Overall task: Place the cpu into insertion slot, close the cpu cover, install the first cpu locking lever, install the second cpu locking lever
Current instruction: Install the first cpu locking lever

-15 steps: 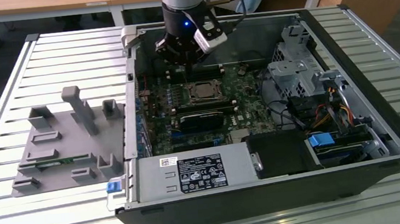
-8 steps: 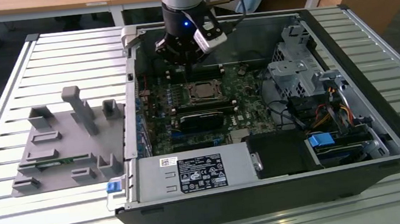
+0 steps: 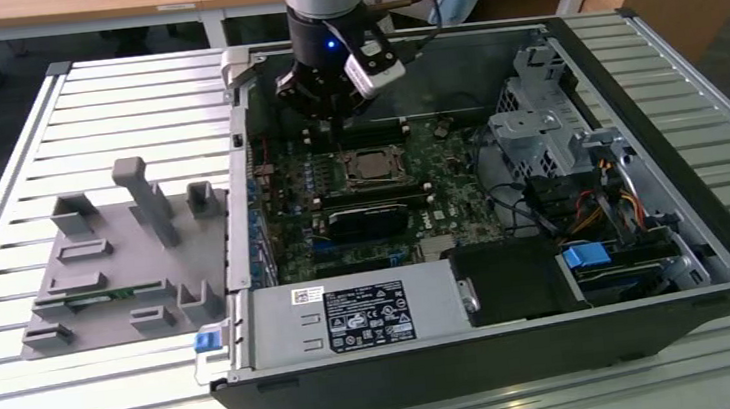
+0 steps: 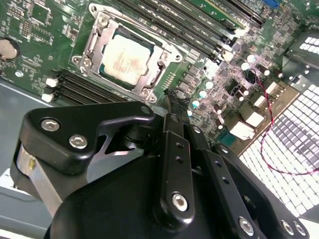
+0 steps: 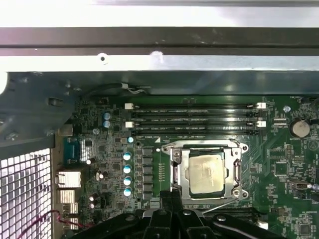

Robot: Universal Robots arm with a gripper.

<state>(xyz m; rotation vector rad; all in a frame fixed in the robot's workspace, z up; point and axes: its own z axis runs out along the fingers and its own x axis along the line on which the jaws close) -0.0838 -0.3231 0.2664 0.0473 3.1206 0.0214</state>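
The cpu (image 5: 205,173) lies flat and face up in the insertion slot (image 5: 238,192) on the green motherboard (image 5: 279,164). It is square, so it has no long axis. Its edges run in line with the long black memory slots (image 5: 194,119) just beside the socket. The cpu cover (image 5: 205,150) lies down around it as a silver frame, with the chip's pale face showing through the cut-out. In the second wrist view the same chip (image 4: 124,56) sits inside its frame (image 4: 93,46), seen at a slant.

In the first wrist view a thin bright metal rod (image 5: 219,205) lies slanted along the socket edge nearest the gripper (image 5: 172,197). Part of it is hidden by the black gripper body, and I cannot tell whether it is latched.

The fingers (image 4: 175,144) are pressed together with nothing between them. In the second wrist view their tip (image 4: 171,102) points at the board just beside the socket's corner. Whether it touches the board or the rod cannot be made out.

In the exterior view the gripper (image 3: 330,125) hangs inside the open computer case (image 3: 489,373), just beyond the socket (image 3: 368,165). The case rests on a slatted tabletop (image 3: 36,407), with a grey parts fixture (image 3: 118,278) to the exterior view's left.
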